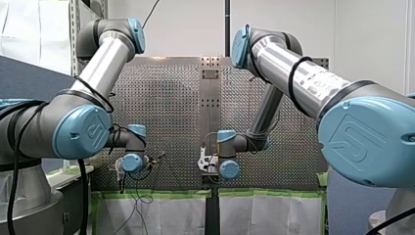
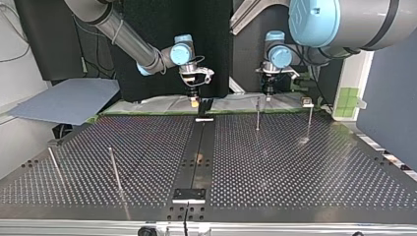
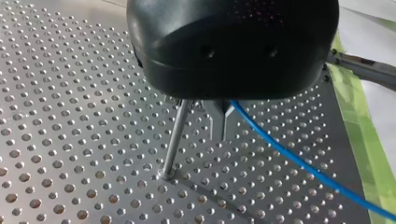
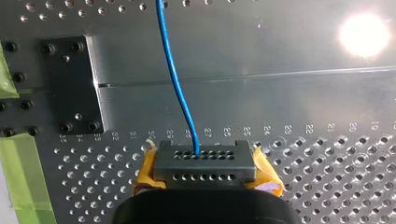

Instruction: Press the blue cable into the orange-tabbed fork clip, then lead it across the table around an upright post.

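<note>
The blue cable (image 4: 172, 74) runs in a gentle curve between my two grippers along the table's far edge in the top view. My left gripper (image 3: 223, 135), black with metal fingers, is shut on the cable (image 3: 336, 186), which leaves its fingers sideways toward the green-taped edge. An upright post (image 3: 176, 140) stands just beside those fingers. My right gripper (image 4: 204, 163) holds the grey perforated clip with orange tabs, the blue cable running out of it, above the perforated plate. In the top view my right gripper (image 2: 195, 101) is left of centre and my left gripper (image 2: 268, 94) is right of it. The right wrist view clearly shows the orange-tabbed clip.
Thin posts stand on the table (image 2: 295, 162): one (image 2: 257, 115) by my left gripper, another (image 2: 310, 120) further right under a small fixture (image 2: 307, 102), and two at the near left (image 2: 114, 167). A dark centre strip (image 2: 199, 152) ends in a bolted black plate (image 4: 74, 84).
</note>
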You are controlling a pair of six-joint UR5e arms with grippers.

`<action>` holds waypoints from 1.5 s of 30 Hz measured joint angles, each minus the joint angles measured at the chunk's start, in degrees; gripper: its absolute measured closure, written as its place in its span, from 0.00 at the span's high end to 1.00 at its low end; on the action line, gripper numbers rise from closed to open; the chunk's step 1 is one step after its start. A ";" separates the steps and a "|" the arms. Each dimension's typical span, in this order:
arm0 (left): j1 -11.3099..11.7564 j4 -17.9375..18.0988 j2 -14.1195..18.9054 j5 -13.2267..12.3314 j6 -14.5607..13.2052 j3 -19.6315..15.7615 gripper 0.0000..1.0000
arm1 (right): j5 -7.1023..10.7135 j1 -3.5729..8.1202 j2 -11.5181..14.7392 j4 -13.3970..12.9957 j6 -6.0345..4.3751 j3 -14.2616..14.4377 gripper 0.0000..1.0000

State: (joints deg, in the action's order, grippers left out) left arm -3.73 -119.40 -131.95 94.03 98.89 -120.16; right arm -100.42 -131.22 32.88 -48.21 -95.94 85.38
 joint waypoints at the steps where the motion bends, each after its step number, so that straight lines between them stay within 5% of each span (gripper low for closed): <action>1: 0.01 -0.27 0.00 0.01 0.01 0.25 0.00 | 0.01 0.05 0.00 0.03 0.01 -0.05 0.00; 13: 0.04 -4.49 0.00 -0.03 0.37 3.87 0.00 | 0.00 1.33 -0.01 0.20 0.13 -0.34 0.00; 24: 0.45 -4.90 0.00 -1.13 3.25 5.35 0.00 | 0.17 2.89 -0.04 0.70 0.00 -1.94 0.00; 37: 1.31 -4.19 0.00 -1.24 4.14 6.83 0.00 | 0.25 3.46 -0.04 2.92 0.20 -4.10 0.00; 39: 1.60 -3.29 0.00 -1.05 4.01 6.84 0.22 | 0.24 3.46 -0.05 3.21 0.20 -4.10 0.00; 40: 1.80 -2.58 0.00 -0.74 3.86 6.85 0.22 | 0.25 3.47 -0.04 3.33 0.21 -4.11 0.00; 42: 2.10 -1.57 0.00 -0.03 3.62 6.87 0.43 | 0.26 3.47 -0.05 3.51 0.21 -4.12 0.00; 43: 2.30 -0.84 0.00 0.56 3.37 6.88 0.43 | 0.26 3.47 -0.04 3.57 0.21 -4.12 0.00; 45: 2.57 0.18 0.00 1.49 2.85 6.88 0.66 | 0.24 3.47 -0.04 3.73 0.21 -4.12 0.00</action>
State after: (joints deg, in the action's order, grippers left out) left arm -1.16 -119.22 -131.96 95.52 101.74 -113.28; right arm -100.18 -127.75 32.84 -44.48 -95.73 81.26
